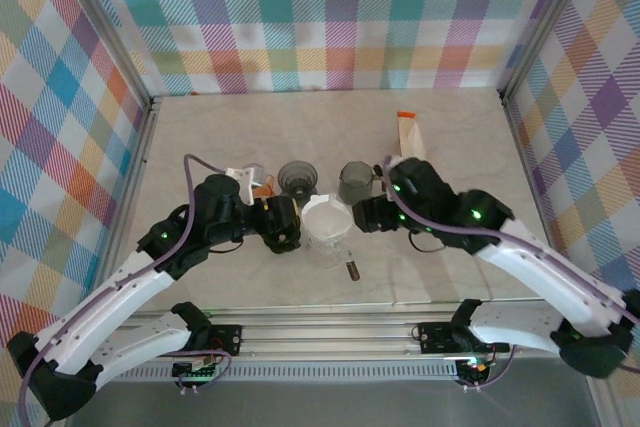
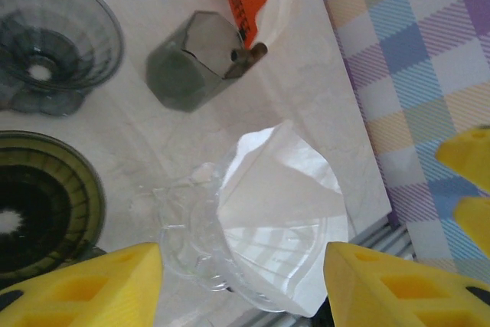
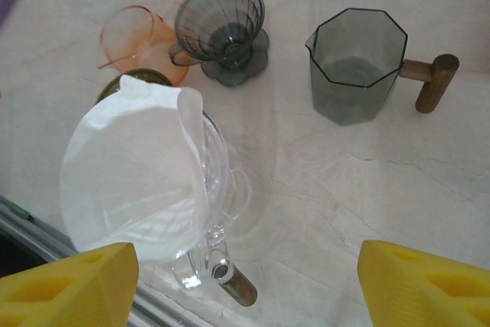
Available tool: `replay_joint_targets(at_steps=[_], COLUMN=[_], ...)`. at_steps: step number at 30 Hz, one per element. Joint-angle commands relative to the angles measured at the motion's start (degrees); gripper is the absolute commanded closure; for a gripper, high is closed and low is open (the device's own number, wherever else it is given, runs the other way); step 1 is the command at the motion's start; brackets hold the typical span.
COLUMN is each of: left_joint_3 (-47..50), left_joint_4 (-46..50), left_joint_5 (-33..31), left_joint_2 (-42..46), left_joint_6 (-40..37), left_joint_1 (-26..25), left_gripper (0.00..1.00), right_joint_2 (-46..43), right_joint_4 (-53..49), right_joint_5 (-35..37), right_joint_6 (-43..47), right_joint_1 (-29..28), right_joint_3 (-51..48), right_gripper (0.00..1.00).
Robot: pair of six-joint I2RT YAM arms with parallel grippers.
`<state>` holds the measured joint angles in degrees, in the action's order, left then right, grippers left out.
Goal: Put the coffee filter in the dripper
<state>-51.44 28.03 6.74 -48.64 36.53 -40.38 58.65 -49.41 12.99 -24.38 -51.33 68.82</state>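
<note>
The filter [image 3: 130,178] sat in the clear dripper [image 3: 220,160], near the front edge of the table [image 1: 200,127] and between the two grippers. It stood open as a white cone, higher than the glass, and it leaned out over the rim on one side. One part of its edge was folded inward. The small brown handle [image 3: 239,287] of the clear dripper pointed toward the bases of the arms.

The left gripper [image 2: 243,285] hung just beside the clear dripper. Its yellow fingers [image 2: 84,289] were apart and nothing was clamped between them. The right gripper [image 3: 246,273] was on the other side, also near, with the jaws wide apart and holding nothing.

Behind the clear dripper a grey dripper [image 3: 222,24] stood upright, and an orange cup [image 3: 136,36] was just beside it. A green dripper [image 2: 38,204] stood near the filter; in the right wrist view the paper hid most of it. A grey mug [image 3: 356,63] with a wooden handle stood apart, more to the right. A packet [image 1: 408,135] with an orange top lay behind the mug.
</note>
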Motion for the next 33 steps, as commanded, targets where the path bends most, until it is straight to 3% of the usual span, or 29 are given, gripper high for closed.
replay_joint_targets(at_steps=[1,9,14,23,27,33], left_joint_3=[2.30,11.31,14.41,16.11,13.32,9.90], left_joint_4=[4.40,5.60,7.65,1.49,2.70,0.85], left_joint_5=[-7.52,-13.80,-14.78,-11.79,-14.14,-12.43], left_joint_2=[4.19,12.95,13.88,2.14,-3.28,-8.77], left_joint_6=[0.23,5.96,7.71,5.54,4.06,1.06], left_joint_1=[-0.58,-0.55,-0.49,1.33,3.24,10.76], left_gripper=[0.41,0.40,0.39,0.46,0.52,0.53], right_joint_2=[-4.58,-15.91,-20.35,-22.93,-24.65,-25.35], right_joint_4=[5.81,13.34,15.00,14.39,14.12,15.19], right_joint_5=[-3.01,-4.47,-4.45,-7.37,-7.89,-8.83], right_joint_6=[1.17,-3.61,-6.24,-5.84,-5.93,-6.70], right_joint_1=[0.24,0.27,0.26,0.29,0.22,0.27], right_joint_3=[-6.31,-24.08,-30.40,-35.72,-36.67,-38.05], right_gripper=[0.24,0.20,0.19,0.19,0.19,0.19])
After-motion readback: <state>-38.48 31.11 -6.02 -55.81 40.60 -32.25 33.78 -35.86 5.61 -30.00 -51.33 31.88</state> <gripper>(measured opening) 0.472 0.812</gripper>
